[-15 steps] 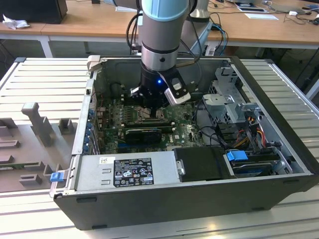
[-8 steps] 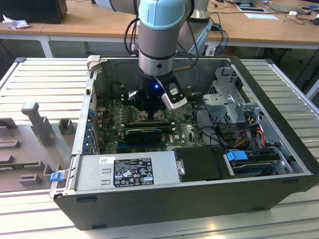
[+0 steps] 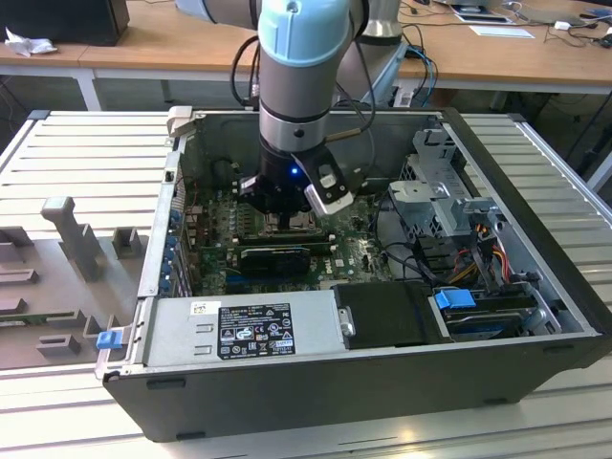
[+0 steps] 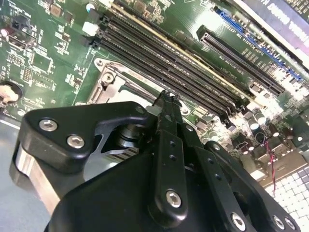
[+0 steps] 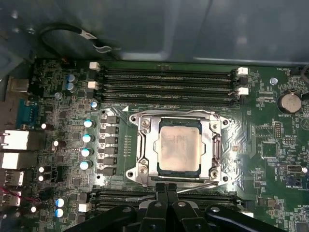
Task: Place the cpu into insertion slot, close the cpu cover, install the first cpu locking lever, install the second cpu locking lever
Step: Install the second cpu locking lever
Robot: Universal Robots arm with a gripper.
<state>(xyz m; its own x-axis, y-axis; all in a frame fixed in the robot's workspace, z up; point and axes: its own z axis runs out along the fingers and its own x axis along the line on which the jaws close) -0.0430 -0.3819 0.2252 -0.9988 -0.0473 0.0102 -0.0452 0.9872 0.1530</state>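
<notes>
Sitting in the socket already: the small square cpu with the pale silvery-beige face lies flat in the grey-rimmed square insertion slot on the green circuit board. The thin silvery metal cpu cover looks closed down around it, chip face showing through the central cut-out.

A thin wire locking lever runs along the socket's 6 o'clock edge in the first wrist view, and my gripper sits right on it, fingertips pressed together with no gap I can see. Whether the wire is actually pinched between them I can't tell. In the second wrist view the same tips hover at the socket frame's edge, just beside the long black memory slots.

My read: the lever step is in hand. To do it well, keep the tips on the wire itself, push down and sideways along its own arc, and don't lean on the cover or skid into the slots.

From outside, the grey-blue arm reaches straight down into the open black computer case, well clear of the silvery-grey power supply box at 6 o'clock.
</notes>
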